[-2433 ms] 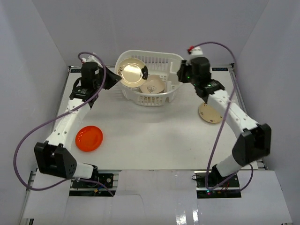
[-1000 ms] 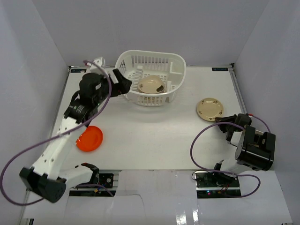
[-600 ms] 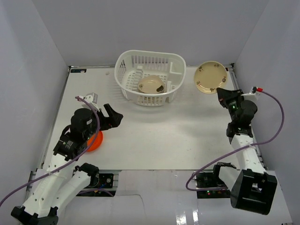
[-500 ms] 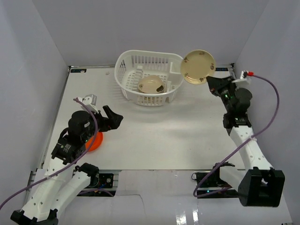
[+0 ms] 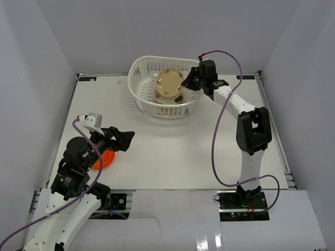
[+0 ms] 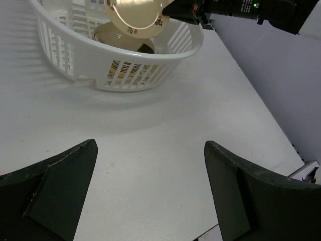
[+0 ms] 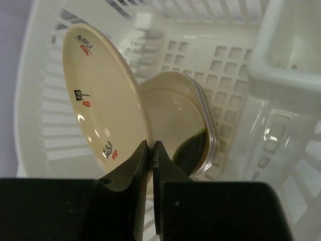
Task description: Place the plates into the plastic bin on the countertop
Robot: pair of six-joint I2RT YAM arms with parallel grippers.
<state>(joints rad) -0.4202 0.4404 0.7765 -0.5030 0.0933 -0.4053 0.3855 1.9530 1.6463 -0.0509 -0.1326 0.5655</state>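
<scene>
My right gripper (image 5: 189,82) (image 7: 151,144) is shut on the rim of a cream plate (image 5: 169,82) (image 7: 103,108) (image 6: 134,13), held on edge over the white plastic bin (image 5: 146,102) (image 6: 75,52) (image 7: 293,115). A stack of plates (image 7: 183,125) (image 5: 168,97) (image 6: 123,42) lies inside the bin below it. An orange-red plate (image 5: 104,159) lies on the countertop (image 5: 178,146) at the left, partly hidden by my left arm. My left gripper (image 5: 127,140) (image 6: 150,170) hangs open over bare countertop, nothing between its fingers.
White walls (image 5: 31,63) bound the countertop on three sides. Purple cables (image 5: 225,120) loop off both arms. The right arm (image 5: 251,136) stands tall at the right of the countertop, reaching back to the bin.
The right arm has swung the cream plate left from beside the bin to over its inside. The left arm has drawn back a little toward the near left edge, and its gripper has opened.
</scene>
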